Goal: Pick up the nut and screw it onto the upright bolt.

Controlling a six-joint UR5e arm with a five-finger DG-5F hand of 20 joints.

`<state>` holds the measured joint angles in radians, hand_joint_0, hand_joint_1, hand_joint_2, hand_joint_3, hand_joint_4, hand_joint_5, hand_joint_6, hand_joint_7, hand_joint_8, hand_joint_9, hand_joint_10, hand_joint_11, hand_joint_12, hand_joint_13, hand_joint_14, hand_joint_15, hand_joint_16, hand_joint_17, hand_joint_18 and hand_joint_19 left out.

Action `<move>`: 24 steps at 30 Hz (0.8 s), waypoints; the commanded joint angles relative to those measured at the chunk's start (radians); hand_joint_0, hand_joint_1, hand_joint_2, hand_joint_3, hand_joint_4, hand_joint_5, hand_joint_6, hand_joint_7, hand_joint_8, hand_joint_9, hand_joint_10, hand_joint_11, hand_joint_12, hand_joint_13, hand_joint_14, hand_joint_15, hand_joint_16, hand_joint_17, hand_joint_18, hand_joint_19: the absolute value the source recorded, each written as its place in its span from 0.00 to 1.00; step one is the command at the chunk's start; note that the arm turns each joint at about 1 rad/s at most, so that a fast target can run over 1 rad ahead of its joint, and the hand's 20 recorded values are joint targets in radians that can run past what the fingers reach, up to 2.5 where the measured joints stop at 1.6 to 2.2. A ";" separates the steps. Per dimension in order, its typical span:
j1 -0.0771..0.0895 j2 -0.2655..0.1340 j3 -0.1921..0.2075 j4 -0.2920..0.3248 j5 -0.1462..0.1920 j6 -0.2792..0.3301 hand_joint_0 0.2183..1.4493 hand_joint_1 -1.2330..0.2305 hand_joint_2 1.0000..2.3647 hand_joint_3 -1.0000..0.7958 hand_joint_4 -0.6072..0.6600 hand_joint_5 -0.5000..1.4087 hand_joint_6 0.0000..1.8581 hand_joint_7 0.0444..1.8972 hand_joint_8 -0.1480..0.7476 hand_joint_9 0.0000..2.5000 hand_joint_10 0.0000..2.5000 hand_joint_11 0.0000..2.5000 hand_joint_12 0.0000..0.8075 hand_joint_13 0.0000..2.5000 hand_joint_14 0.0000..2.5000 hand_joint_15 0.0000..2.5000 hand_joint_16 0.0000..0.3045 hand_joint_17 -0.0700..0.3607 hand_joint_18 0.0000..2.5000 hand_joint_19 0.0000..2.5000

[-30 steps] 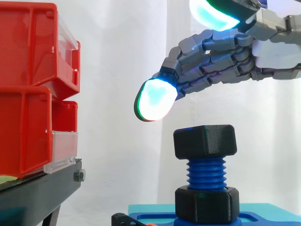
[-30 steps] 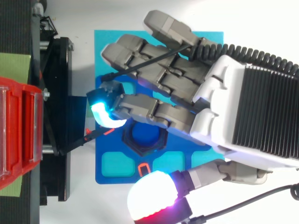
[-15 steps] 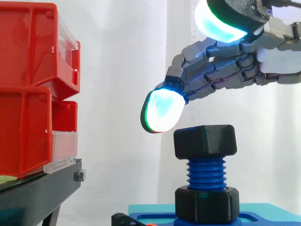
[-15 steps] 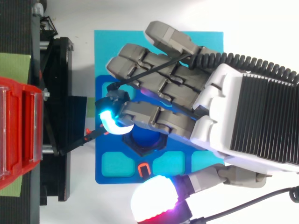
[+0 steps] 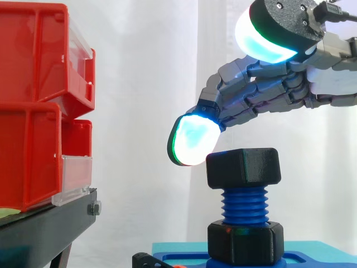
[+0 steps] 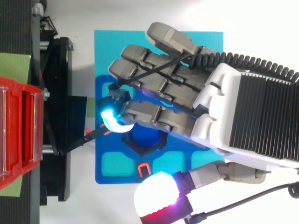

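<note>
Toward the edge of the blue base plate point(image 6: 126, 177) that faces the red bins point(image 5: 33, 111), the black nut point(image 5: 244, 166) is seen seated on top of the upright blue bolt point(image 5: 245, 204). Several threads are left bare between it and a black collar point(image 5: 245, 243) at the bolt's foot. The hand point(image 6: 243, 116) is held above and across the nut with its fingers loosely extended, and nothing is gripped. One cyan-glowing fingertip point(image 5: 192, 139) is placed just beside the nut's upper corner on the side toward the bins, though contact cannot be confirmed. The thumb pad point(image 5: 262, 39) is carried high in the side view and, from above, lies at the plate's edge, apart from the nut. The picking-up is judged done, and screwing down is judged to be the step in hand. For this to be done well, the fingertip should be set against a flat of the nut rather than its corner, and the thumb brought in on the opposite flat. The nut should then be turned in short strokes under light downward pressure and kept level, so that the thread is not crossed. No brand, label or writing can be read; only a small orange outline mark point(image 6: 144, 168) is seen on the plate, and its meaning cannot be told.
</note>
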<state>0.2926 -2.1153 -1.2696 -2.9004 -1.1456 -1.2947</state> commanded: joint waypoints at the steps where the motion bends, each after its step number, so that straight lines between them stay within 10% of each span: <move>1: -0.001 0.000 -0.001 0.000 0.000 0.000 0.22 0.81 0.00 0.28 0.62 0.20 0.27 0.42 0.39 0.10 0.00 0.00 0.40 0.00 0.00 0.00 0.16 0.42 0.00 0.00; 24: -0.023 0.000 -0.001 -0.052 -0.003 0.000 0.22 0.72 0.00 0.28 0.67 0.23 0.27 0.59 0.45 0.16 0.00 0.00 0.39 0.06 0.00 0.00 0.14 0.38 0.00 0.00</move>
<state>0.2736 -2.1151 -1.2702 -2.9401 -1.1483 -1.2946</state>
